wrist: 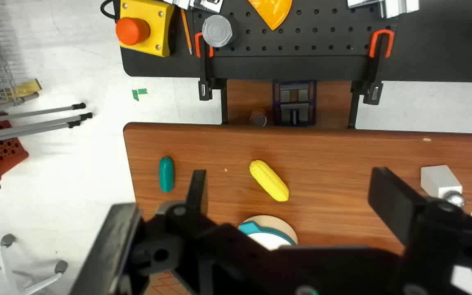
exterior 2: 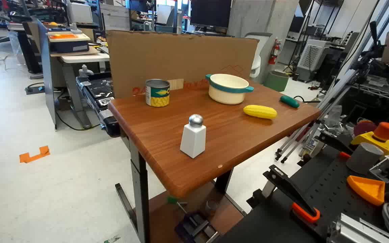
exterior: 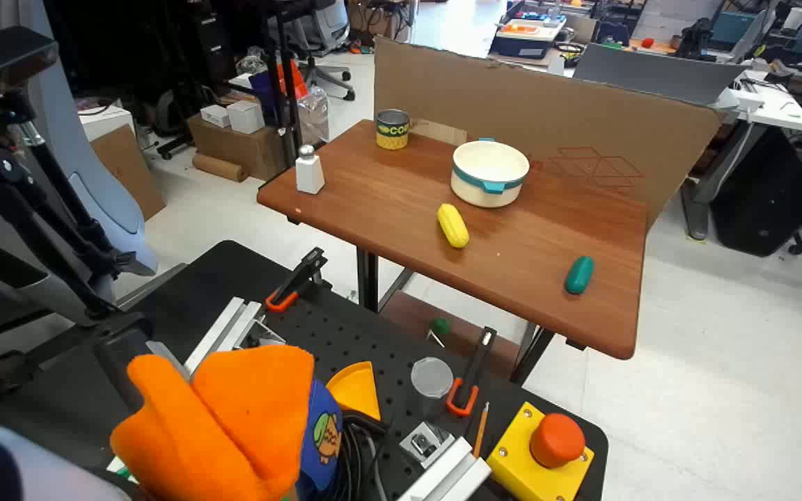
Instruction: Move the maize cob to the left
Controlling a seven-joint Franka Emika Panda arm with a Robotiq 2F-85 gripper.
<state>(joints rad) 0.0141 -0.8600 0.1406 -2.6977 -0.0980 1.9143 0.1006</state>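
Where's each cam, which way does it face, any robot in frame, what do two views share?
Exterior view: above the bench, facing across the table toward the cardboard; a pale shape at lower left might be robot.
Exterior view: near the table corner with the shaker, facing diagonally across; no robot part I can make out.
Wrist view: over the table, facing down at it and the bench; open tool shows at the bottom.
Both exterior views share shaker, can, pot, cob.

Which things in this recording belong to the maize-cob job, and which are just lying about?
Part of the job:
maize cob
gripper, open

Just lying about:
cream pot with teal handles
green oblong object
corn can
white shaker
orange wedge-shaped piece
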